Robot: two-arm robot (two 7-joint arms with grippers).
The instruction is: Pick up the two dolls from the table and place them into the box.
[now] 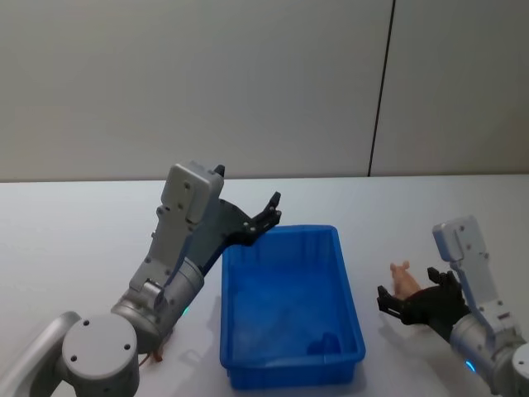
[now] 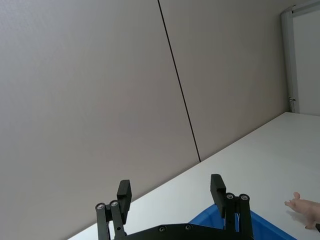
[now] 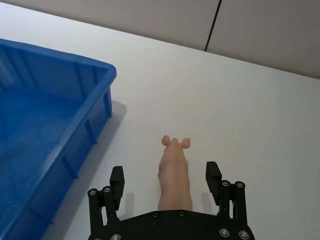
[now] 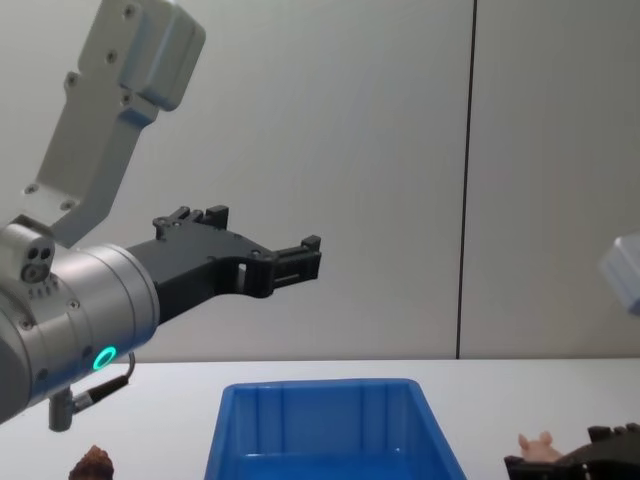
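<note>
The right gripper sits low on the white table, its two black fingers spread wide on either side of the pale pink pig doll. Neither finger appears to touch it. The pig lies between them with its snout and ears pointing away from the wrist, its long axis in line with the gripper's reach. Bare tabletop surrounds the doll in front and to the right. To its left, a strip of open table separates it from the right long wall of the blue box. The right forearm slopes down to the table from the near right.

The left gripper hangs high in the air over the box's far left corner, fingers parted with nothing between them, aimed toward the grey back wall. Its arm rises steeply from the near left, bent at the wrist.

The brown doll rests on the table left of the box, beneath the left arm; its orientation is hard to make out.
</note>
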